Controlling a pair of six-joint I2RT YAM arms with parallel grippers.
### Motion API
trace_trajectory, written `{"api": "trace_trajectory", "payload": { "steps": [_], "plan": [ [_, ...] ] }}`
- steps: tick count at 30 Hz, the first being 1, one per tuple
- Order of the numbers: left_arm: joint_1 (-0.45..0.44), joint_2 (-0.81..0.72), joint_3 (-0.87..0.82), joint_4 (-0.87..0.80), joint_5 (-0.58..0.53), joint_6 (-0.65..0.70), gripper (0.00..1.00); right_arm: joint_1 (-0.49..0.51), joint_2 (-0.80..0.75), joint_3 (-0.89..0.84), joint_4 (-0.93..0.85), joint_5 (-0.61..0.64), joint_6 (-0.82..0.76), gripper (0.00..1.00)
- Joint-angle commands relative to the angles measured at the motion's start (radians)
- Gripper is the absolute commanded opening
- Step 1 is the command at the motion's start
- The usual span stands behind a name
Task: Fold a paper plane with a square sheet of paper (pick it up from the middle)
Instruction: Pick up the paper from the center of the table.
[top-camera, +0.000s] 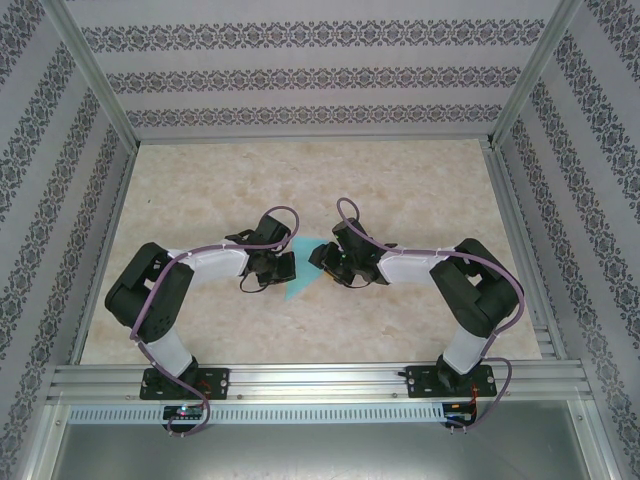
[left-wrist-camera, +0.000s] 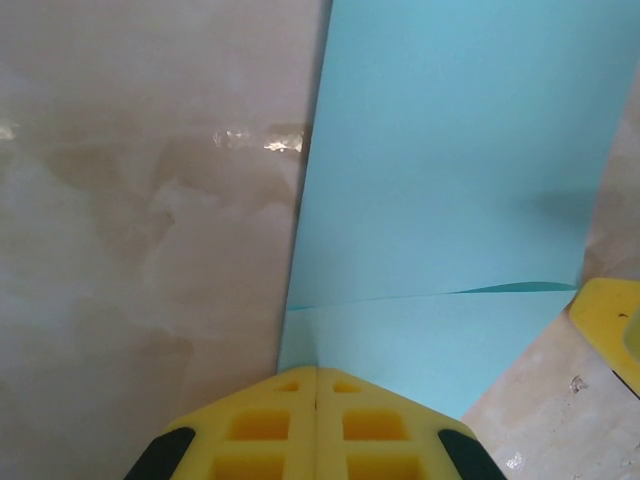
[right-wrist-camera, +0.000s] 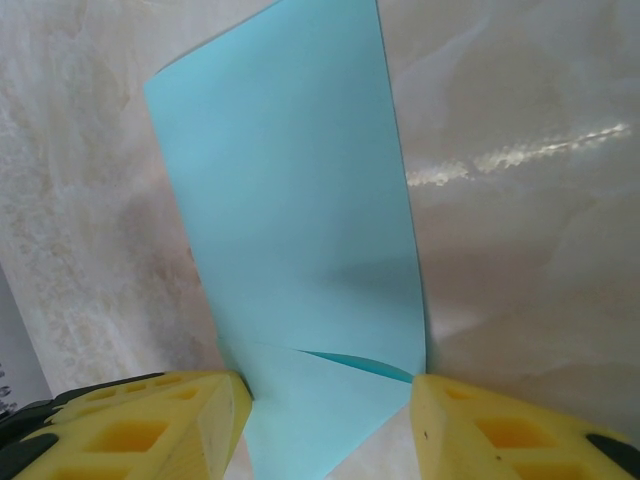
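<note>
The paper (top-camera: 303, 268) lies mid-table (top-camera: 300, 180), between the two grippers, which meet over it from either side. It is light blue, thin and matte, and no longer a flat square. The wrist views show one long panel running away from the fingers, and a smaller flap crossing it near them. A curved edge on that flap stands slightly proud and shows a darker sliver underneath, so the crease looks soft rather than pressed flat.

The left gripper (top-camera: 278, 264) has its yellow fingers together, tips at the near edge of the paper (left-wrist-camera: 450, 180), close to the flap's corner. This reads as pinning or pressing the sheet so it cannot slide. Whether any paper is caught between the fingers cannot be told.

The right gripper (top-camera: 326, 262) has its fingers (right-wrist-camera: 200, 410) apart, one on each side of the paper (right-wrist-camera: 300, 220), with the flap between them. They sit just beside its edges, though actual contact cannot be told. That straddle probably lets it come down on the flap or steady the sheet while the fold is set.

The fold seems to be at an early stage, though the near end already tapers to a point.
</note>
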Motion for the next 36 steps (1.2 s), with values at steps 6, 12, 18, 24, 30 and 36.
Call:
{"api": "trace_trajectory", "payload": {
  "steps": [6,12,18,24,30,36],
  "plan": [
    [0.016,0.021,-0.036,-0.023,-0.025,-0.007,0.04,0.012,0.027,0.033,-0.012,0.009,-0.004,0.50],
    [0.016,0.022,-0.036,-0.021,-0.022,-0.006,0.04,0.013,0.047,0.039,0.018,-0.020,0.006,0.49],
    [0.016,0.025,-0.037,-0.024,-0.026,-0.005,0.04,0.014,0.015,0.025,-0.015,0.024,0.009,0.49],
    [0.016,0.025,-0.037,-0.024,-0.029,-0.005,0.04,0.008,-0.017,0.015,-0.033,0.040,-0.005,0.50],
    [0.015,0.024,-0.040,-0.023,-0.026,-0.005,0.04,0.008,0.024,0.016,0.037,-0.022,0.012,0.49],
    [0.016,0.023,-0.040,-0.022,-0.023,-0.004,0.04,0.012,0.034,0.024,0.038,-0.033,0.014,0.49]
  ]
}}
